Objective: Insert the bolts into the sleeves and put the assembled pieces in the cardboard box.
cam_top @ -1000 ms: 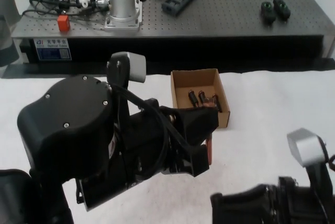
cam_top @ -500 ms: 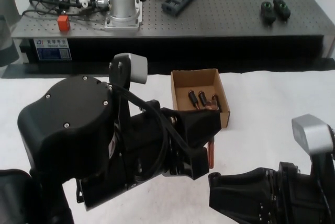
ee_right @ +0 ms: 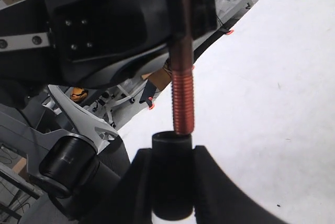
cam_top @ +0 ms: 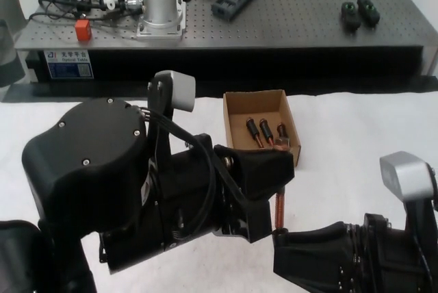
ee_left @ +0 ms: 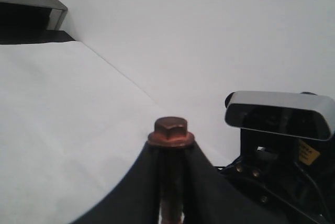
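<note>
Left tool (ee_left: 170, 150), clenched on the copper bolt (ee_right: 183, 103), has lowered it as the right tool (ee_right: 171, 156), clenched on the black sleeve (ee_right: 171, 182), slid beneath; with the tip now at the sleeve's mouth, between the cardboard box (cam_top: 256, 105) and the worktop's (cam_top: 342, 135) near edge, insertion appears ready to begin.

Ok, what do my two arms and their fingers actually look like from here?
Both are matt black. The left arm has a bulky housing dotted with small screws and looping black cables. The left wrist camera and right wrist camera have silver-grey casings. The right arm bears a yellow label. Left fingers and right fingers are smooth black wedges.
</note>
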Action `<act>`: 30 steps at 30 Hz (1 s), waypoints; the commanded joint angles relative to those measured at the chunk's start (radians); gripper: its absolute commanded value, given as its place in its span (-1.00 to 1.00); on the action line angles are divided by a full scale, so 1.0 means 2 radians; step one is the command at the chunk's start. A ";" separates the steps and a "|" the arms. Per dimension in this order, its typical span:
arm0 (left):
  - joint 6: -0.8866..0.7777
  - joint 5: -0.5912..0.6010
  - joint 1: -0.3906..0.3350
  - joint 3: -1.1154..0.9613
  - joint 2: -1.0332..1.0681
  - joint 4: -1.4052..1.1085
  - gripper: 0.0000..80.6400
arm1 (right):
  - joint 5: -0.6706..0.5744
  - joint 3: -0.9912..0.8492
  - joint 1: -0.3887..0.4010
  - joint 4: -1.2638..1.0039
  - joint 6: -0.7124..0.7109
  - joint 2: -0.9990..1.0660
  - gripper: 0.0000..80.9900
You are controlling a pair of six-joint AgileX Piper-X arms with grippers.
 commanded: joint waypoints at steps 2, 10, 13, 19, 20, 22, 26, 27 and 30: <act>-0.017 0.025 0.001 -0.003 -0.001 -0.013 -0.98 | 0.000 -0.001 0.001 -0.011 0.002 0.002 -0.99; -0.020 0.034 0.001 -0.003 -0.001 -0.013 -0.98 | 0.021 -0.001 0.001 -0.027 0.002 0.002 -0.99; -0.020 0.034 0.001 -0.003 -0.001 -0.013 -0.98 | 0.020 -0.001 0.001 -0.045 0.002 0.002 -0.99; -0.020 0.035 0.001 -0.003 -0.001 -0.009 -0.92 | 0.036 -0.001 0.001 -0.087 0.002 0.002 -0.99; -0.022 0.035 0.001 -0.003 -0.001 -0.009 -0.82 | 0.042 -0.001 0.001 -0.091 0.002 0.002 -0.99; -0.024 0.035 0.001 -0.003 -0.001 -0.009 -0.55 | 0.053 -0.001 0.001 -0.100 0.002 0.002 -0.99; -0.048 0.023 0.001 -0.003 -0.001 -0.009 0.13 | 0.068 -0.001 0.001 -0.104 0.002 0.002 -0.99; -0.054 0.019 0.001 -0.003 -0.001 -0.009 0.20 | 0.075 -0.001 0.001 -0.108 0.001 0.002 -0.99; -0.029 0.011 0.004 -0.003 -0.005 -0.008 0.12 | 0.128 -0.001 -0.003 -0.100 0.000 0.002 -0.99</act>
